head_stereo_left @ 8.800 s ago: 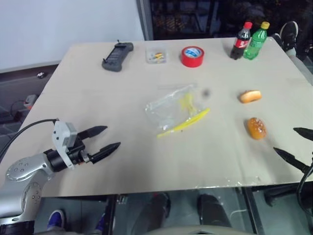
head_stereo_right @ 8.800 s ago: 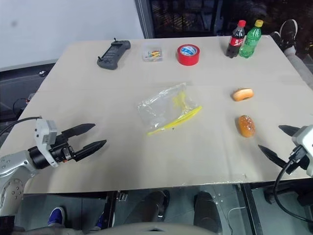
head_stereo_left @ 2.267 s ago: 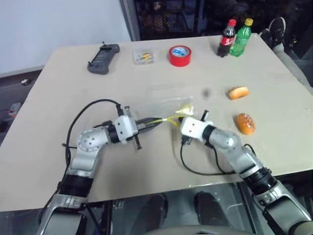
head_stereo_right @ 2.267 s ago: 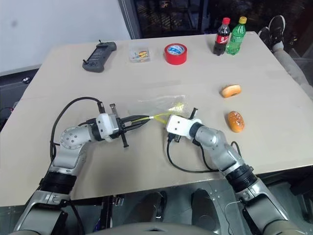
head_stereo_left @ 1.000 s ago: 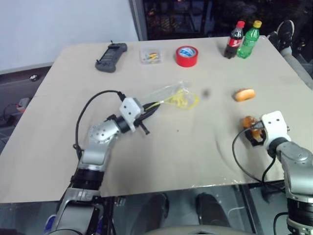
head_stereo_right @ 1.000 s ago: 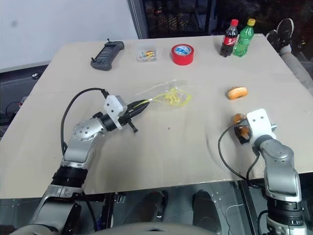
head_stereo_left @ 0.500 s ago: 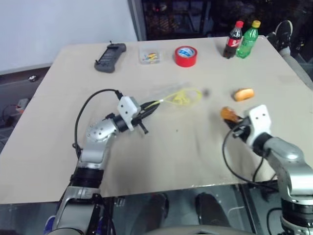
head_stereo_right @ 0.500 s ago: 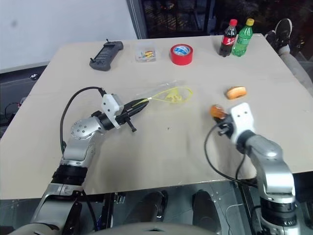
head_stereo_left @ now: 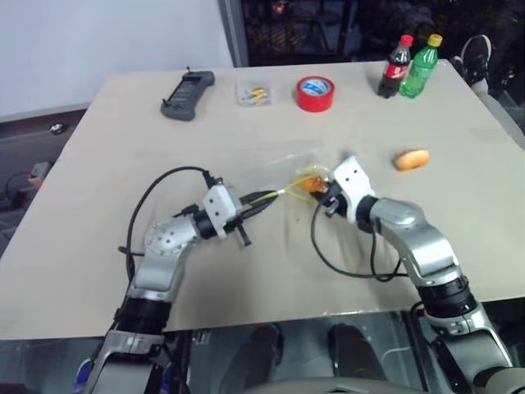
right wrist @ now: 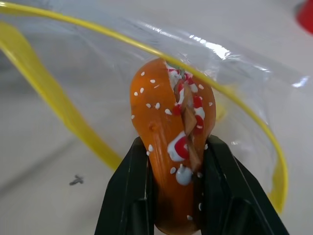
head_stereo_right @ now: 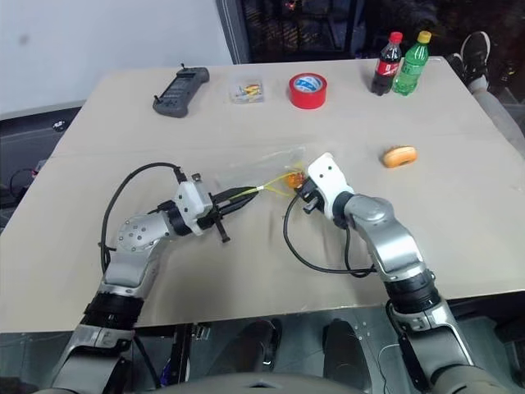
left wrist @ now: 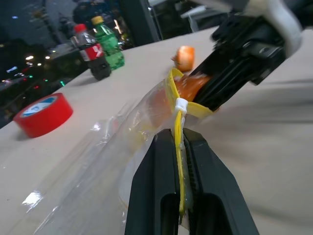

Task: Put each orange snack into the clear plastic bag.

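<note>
My left gripper (head_stereo_left: 261,199) is shut on the yellow strip of the clear plastic bag (head_stereo_left: 279,167) and holds its mouth open just above the table. My right gripper (head_stereo_left: 316,188) is shut on the darker, speckled orange snack (right wrist: 171,122). That snack's tip sits inside the yellow rim of the bag's mouth, as the left wrist view shows (left wrist: 188,85). The lighter, elongated orange snack (head_stereo_left: 411,159) lies alone on the table to the right, apart from both grippers.
Along the far edge stand a black controller (head_stereo_left: 187,94), a small clear box (head_stereo_left: 255,92), a red tape roll (head_stereo_left: 315,93), a cola bottle (head_stereo_left: 394,67) and a green bottle (head_stereo_left: 417,66). Black cables hang from both wrists over the table.
My right gripper shut on the dark snack at the right, lifted it and carried it left to the bag's mouth. The left gripper kept its grip and drew back slightly.
</note>
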